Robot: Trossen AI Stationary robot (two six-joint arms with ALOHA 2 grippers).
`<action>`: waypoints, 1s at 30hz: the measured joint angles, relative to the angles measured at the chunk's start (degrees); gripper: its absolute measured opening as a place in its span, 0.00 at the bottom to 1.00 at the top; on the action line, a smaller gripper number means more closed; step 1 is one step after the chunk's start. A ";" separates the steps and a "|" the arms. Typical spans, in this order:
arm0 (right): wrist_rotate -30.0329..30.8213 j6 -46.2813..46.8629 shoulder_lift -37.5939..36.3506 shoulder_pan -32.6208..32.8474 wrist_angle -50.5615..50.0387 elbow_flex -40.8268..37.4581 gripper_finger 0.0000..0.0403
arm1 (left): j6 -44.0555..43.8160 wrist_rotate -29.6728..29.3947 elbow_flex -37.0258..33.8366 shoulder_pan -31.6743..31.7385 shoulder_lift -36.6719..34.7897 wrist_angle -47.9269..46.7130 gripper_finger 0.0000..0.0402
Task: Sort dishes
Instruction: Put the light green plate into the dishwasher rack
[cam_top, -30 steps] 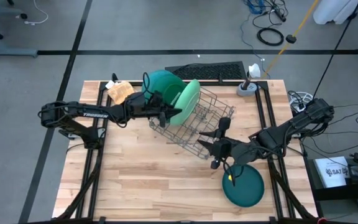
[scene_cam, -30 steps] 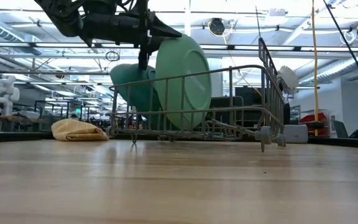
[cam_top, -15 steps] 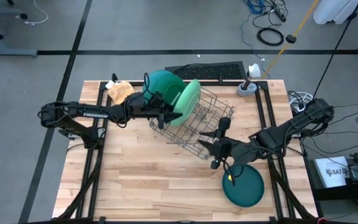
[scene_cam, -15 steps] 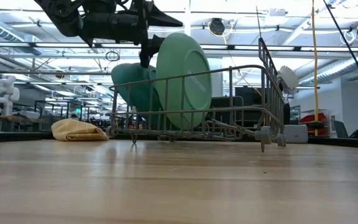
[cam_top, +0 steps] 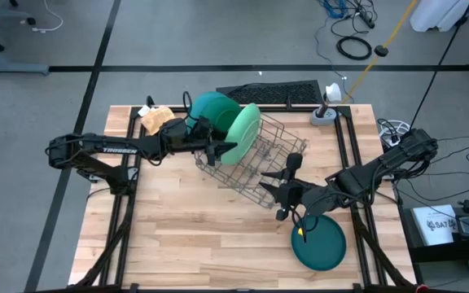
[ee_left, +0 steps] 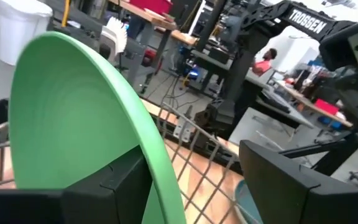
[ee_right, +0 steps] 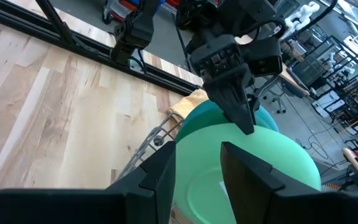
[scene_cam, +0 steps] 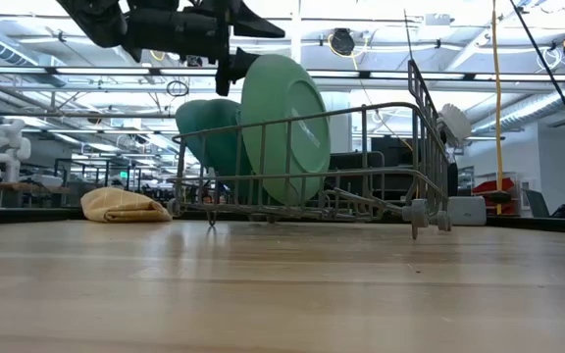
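left claw [cam_top: 225, 149]: we see it spread apart around the light green plate [cam_top: 245, 129] rim in the rack [cam_top: 259, 163]
right claw [cam_top: 286, 193]: can't tell, near the teal plate [cam_top: 319, 242]

hidden: teal plate [scene_cam: 204, 137] behind light green plate [scene_cam: 284, 127] (low view) | rim cut off (left wrist)

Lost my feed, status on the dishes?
Left gripper open at light green plate, upright in rack. Right gripper idle beside rack. Nothing blocking.

"TROSSEN" — white letters on the left arm [cam_top: 108, 150]; also on the right arm [ee_left: 303, 22].
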 joint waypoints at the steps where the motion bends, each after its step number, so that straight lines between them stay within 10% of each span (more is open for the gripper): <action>1: 0.02 0.00 0.00 0.00 -0.01 0.00 0.29 | 0.38 -0.38 0.10 0.00 0.00 -0.18 0.61; 30: -1.45 2.55 0.35 -1.79 -1.35 0.02 0.29 | 47.79 -25.75 3.54 -6.49 0.11 -16.25 0.61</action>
